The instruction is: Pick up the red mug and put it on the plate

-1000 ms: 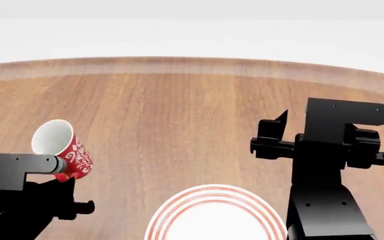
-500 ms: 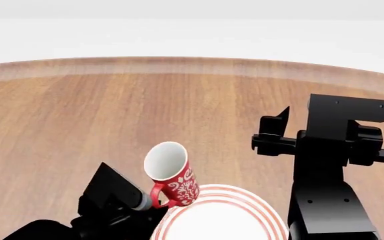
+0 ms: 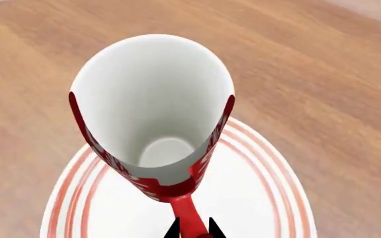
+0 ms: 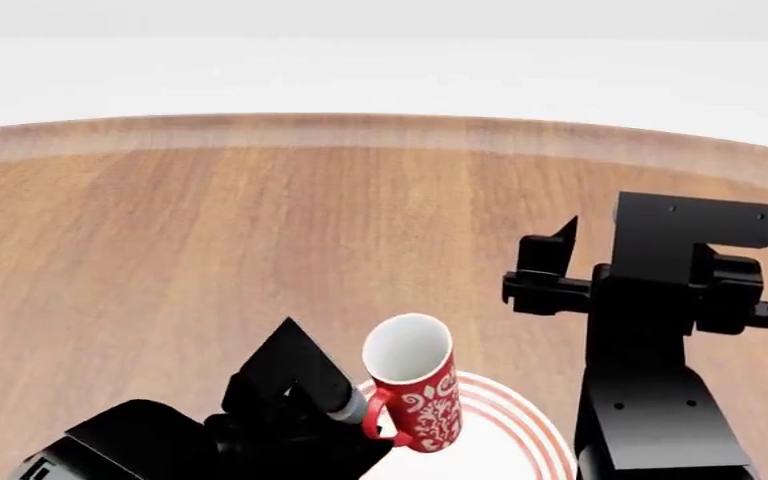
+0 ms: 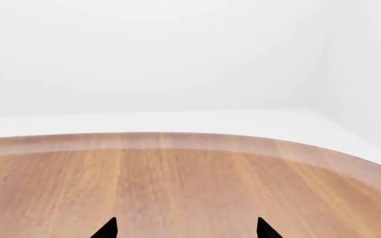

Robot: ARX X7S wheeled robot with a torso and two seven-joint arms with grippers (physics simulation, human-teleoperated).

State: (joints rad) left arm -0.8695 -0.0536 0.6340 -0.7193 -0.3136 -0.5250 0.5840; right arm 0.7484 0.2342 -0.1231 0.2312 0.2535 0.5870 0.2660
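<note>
the red mug [image 4: 415, 385] hangs over the far-left part of the plate [image 4: 524, 425] in the head view, its mouth open upward and tipped a little toward the far side of the bench [image 4: 224, 230]; the white pattern shows on its red wall and the inside is plain white; its handle [image 4: 379, 418] points back toward the left gripper [image 4: 357, 415], whose jaws are pinching that handle just beside the mug's wall; in the left wrist view the mug [image 3: 152, 114] fills the middle of the picture, seen down its white bore to the bottom, with the red handle [image 3: 189, 218] running from the wall into the narrow gap between two dark fingertips [image 3: 172, 229], which sit close on either side of it; the plate [image 3: 270, 198], white with concentric red rings at its rim, spreads beneath and around the mug in that view; whether the mug's base touches the plate or is held clear of it cannot be told, since the base is hidden by the mug's own body; the left arm reaches in from the near-left corner of the head view, dark and partly cut off by the frame; the right gripper [image 5: 185, 229] is held up well apart from the mug, off to the right of the plate, its jaws spread with only bare wooden bench [image 5: 177, 188] between the two tips; the right arm [image 4: 651, 330] stands dark and upright at the right of the head view, overlapping the plate's right edge
</note>
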